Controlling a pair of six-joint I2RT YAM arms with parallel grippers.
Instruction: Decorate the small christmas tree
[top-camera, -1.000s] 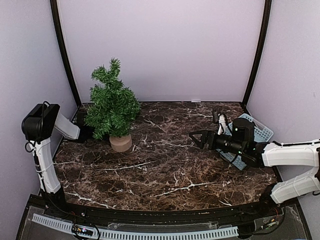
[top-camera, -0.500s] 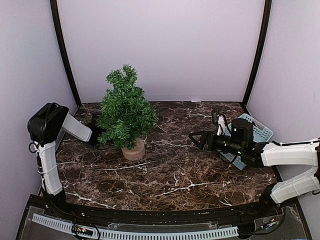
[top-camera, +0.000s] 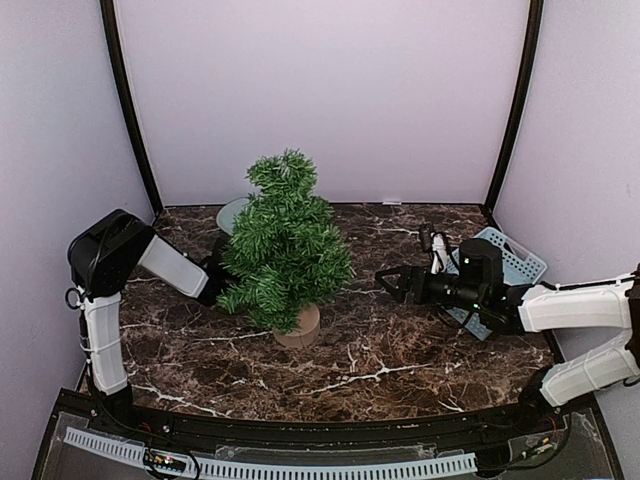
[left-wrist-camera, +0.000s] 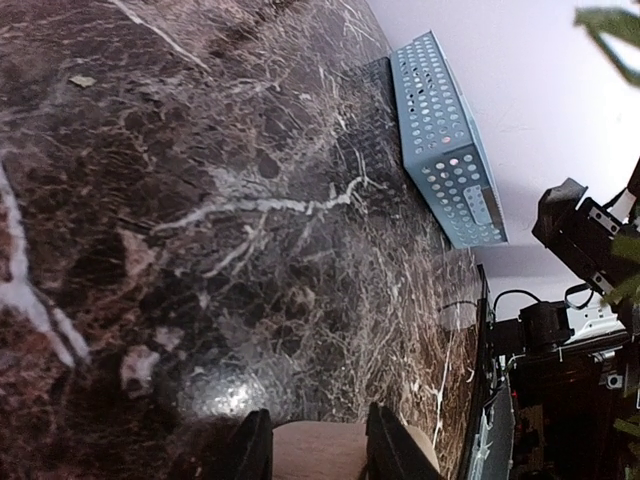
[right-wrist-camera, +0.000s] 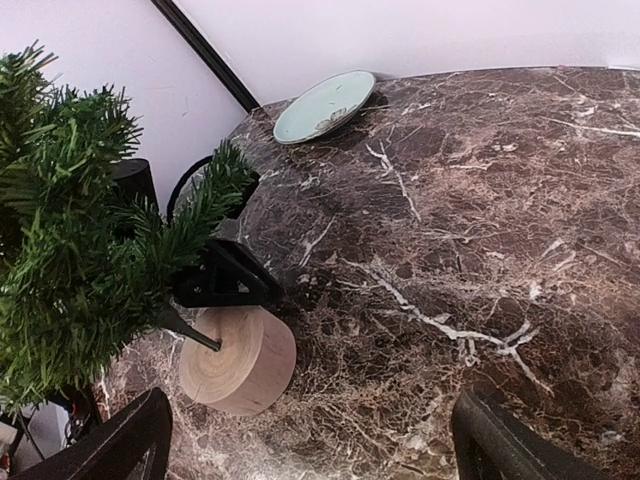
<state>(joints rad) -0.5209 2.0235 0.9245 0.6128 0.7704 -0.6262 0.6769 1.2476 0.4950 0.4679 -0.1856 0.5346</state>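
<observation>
Dark green on the small christmas tree, pale tan on its base. Dark brown marbling with white veins across the desk. Light blue, dotted with holes, on the basket; pale green on the plate.

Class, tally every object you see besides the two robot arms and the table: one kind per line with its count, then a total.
small christmas tree: 1
pale green plate: 1
light blue perforated basket: 1
Total: 3
</observation>
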